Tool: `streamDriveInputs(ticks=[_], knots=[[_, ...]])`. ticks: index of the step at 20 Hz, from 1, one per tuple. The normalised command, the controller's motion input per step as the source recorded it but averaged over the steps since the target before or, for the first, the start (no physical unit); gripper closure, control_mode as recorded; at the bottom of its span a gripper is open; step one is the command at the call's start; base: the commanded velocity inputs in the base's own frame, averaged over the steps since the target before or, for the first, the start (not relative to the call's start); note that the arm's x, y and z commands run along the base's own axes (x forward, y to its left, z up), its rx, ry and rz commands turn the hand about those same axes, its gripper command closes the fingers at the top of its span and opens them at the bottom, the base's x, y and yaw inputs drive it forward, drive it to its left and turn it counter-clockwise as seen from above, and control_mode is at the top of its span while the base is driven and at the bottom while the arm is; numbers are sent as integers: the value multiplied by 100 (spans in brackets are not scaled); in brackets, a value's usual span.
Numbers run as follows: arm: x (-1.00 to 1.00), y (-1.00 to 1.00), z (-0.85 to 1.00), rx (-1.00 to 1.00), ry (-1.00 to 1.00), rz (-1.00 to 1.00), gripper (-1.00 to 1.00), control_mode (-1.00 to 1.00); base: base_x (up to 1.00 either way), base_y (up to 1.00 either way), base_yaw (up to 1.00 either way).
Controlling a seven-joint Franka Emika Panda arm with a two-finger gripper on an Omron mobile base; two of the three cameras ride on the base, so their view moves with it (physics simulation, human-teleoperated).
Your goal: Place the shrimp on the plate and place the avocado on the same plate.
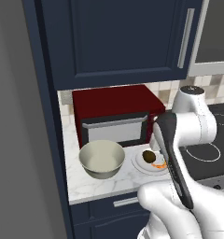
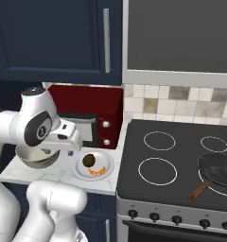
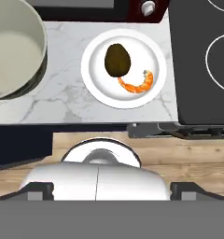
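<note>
Hand view: avocado (image 3: pixel 117 59) touching shrimp (image 3: pixel 137 84) on plate (image 3: pixel 97 79); right base view adds pan (image 2: pixel 220 168). Claw wide, empty.

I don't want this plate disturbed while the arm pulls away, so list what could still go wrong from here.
1. The avocado is egg-shaped and rests loose on the plate; a knock could roll it against the shrimp lying right beside it, or over the shallow rim.
2. The plate sits between the bowl and the stove; a low arm swing could nudge it.
3. The plate lies near the counter's front edge, so a push could send it off.
</note>
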Motion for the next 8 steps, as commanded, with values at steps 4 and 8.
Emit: streamDriveInputs(ticks=[4, 8], knots=[[-60, 0, 66, 0, 0, 0, -100, -100, 0, 0, 0], [-53, 0, 52, 0, 0, 0, -100, -100, 0, 0, 0]])
